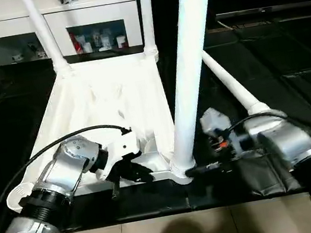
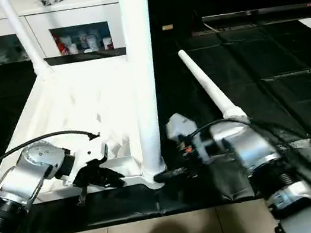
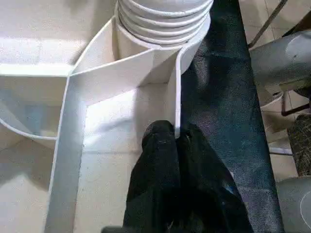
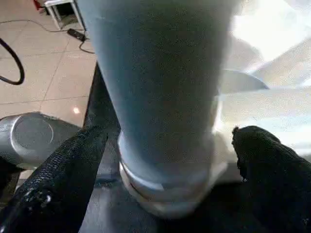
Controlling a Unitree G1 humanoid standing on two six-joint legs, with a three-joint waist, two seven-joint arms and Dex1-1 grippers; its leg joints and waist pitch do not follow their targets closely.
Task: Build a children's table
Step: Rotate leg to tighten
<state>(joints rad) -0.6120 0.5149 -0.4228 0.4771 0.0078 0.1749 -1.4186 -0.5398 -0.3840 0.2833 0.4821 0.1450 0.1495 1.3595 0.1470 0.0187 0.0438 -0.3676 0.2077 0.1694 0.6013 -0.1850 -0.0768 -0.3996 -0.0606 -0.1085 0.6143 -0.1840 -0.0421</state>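
Seating that near-corner leg (image 1: pixel 190 56) is the step right now imo. The tabletop (image 1: pixel 102 105) lies upside down on the black mat (image 1: pixel 279 64), ribs up, with two legs already standing in the sockets on the far side of that leg. A fourth leg (image 1: pixel 229 84) lies loose on the mat just beside it. The left claw (image 3: pixel 176 141) is clenched on the tabletop's thin rim wall right next to the leg's socket (image 1: pixel 181 168), pinning it. The right claw (image 4: pixel 165 160) stands wide, its fingers (image 4: pixel 68 165) either side of the leg's base, not gripping. I'd keep the rim pinned, clamp low on the leg, then push straight down so it doesn't cock in the socket
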